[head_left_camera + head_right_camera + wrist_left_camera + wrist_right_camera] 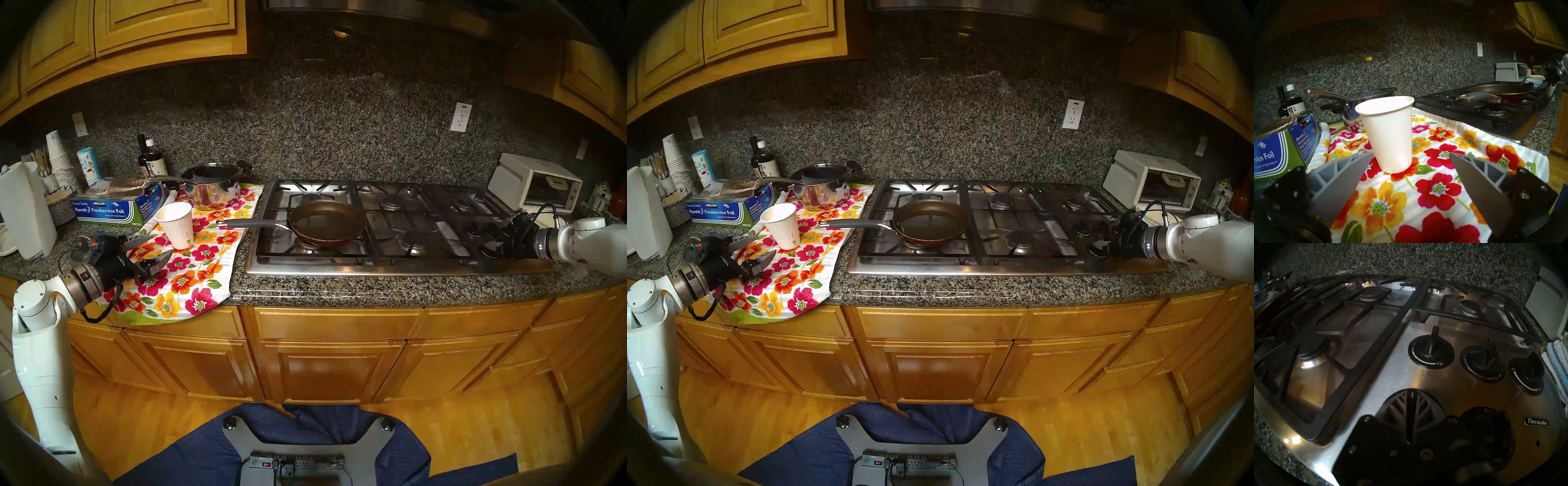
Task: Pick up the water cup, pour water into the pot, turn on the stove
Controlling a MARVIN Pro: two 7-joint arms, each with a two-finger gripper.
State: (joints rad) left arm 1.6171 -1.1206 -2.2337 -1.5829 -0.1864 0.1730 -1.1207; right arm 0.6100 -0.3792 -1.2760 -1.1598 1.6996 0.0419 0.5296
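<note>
Water cup (176, 224) upright on floral towel (190, 271), left gripper (1410, 168) spread wide just short of it. Right gripper (1412, 414) pinched on 1 stove (373, 217) knob (1423, 414), likely to ignite under the pot (326, 222).

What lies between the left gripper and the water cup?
Only bare flowered towel. In the left wrist view the open left gripper faces the water cup, nothing in between.
</note>
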